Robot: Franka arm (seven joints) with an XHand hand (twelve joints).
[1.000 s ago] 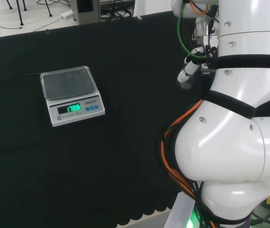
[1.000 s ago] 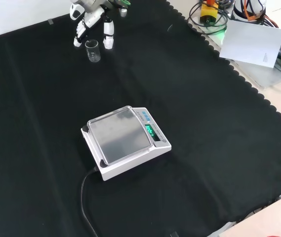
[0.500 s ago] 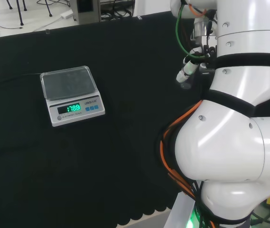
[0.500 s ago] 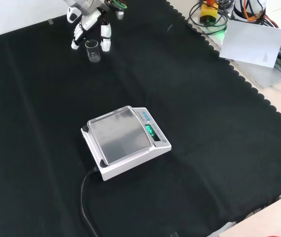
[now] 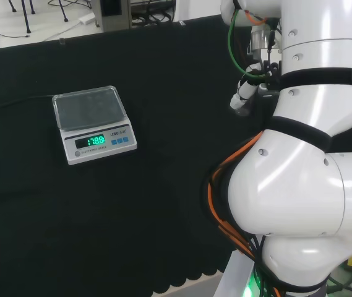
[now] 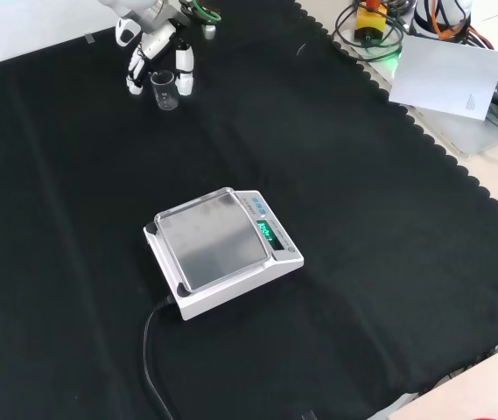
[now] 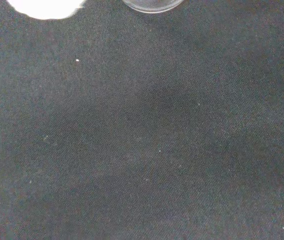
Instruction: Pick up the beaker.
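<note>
The robot hand [image 6: 157, 39] hangs over the far end of the bench [image 6: 362, 219], its fingers spread and pointing down at the black cloth, holding nothing. The beaker [image 6: 164, 89], a small clear vessel standing upright, sits just below and between two of those fingertips [image 6: 185, 83] in the front view, one on each side of it and a little behind; whether either one touches the glass cannot be told. In the wrist view the beaker's round edge [image 7: 151, 5] lies just beyond the palm, with a blurred white part of the robot hand [image 7: 44, 7] beside it. The step in hand looks like the final closing-in before the grasp. To do it well, the robot hand should probably settle so that the beaker stands squarely between thumb and fingers, low enough that they meet the wall below the rim rather than at the lip, where a light vessel tips easily. The fingers should curl in from both sides together, so neither one shoves the glass across the cloth first. The lift should go straight up only once the grasp is plainly made. The scale [image 6: 222, 251] stands well away from the robot hand, nearer the front camera, and is no obstacle.
</note>
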